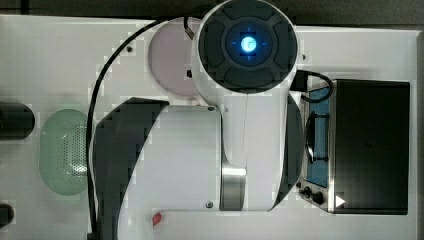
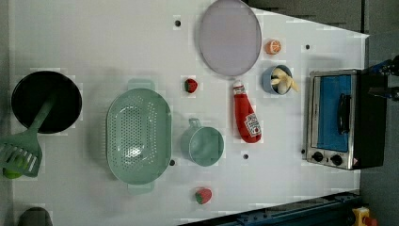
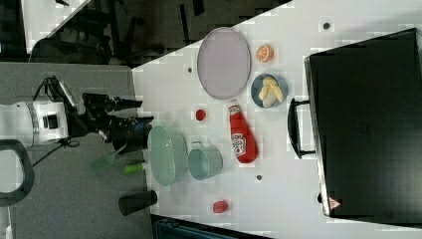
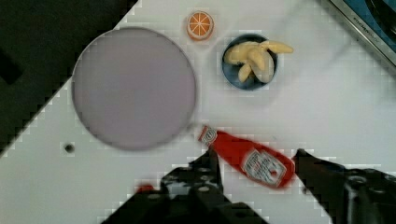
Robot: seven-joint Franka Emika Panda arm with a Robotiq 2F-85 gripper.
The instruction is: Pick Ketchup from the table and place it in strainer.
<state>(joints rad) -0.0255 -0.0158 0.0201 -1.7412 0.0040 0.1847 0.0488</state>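
The ketchup (image 2: 245, 117) is a slim red bottle with a white cap, lying flat on the white table between the lilac plate and the teal cup. In the wrist view the ketchup (image 4: 247, 161) lies below and between my two dark fingers, which stand apart without touching it. My gripper (image 4: 256, 157) is open and holds nothing. In the right view the gripper (image 3: 143, 112) hangs well above the table. The strainer (image 2: 139, 136), a pale mint-green oval basin with tiny holes, sits on the left view's left of the cup; the strainer (image 1: 65, 150) is empty.
A teal cup (image 2: 203, 143) stands between strainer and ketchup. Near the bottle's cap are the lilac plate (image 2: 229, 36), a blue bowl of bananas (image 2: 277, 80) and an orange slice (image 2: 273, 47). Two strawberries (image 2: 190, 85) lie about. A toaster oven (image 2: 339, 117) and a black pan (image 2: 46, 101) flank the table.
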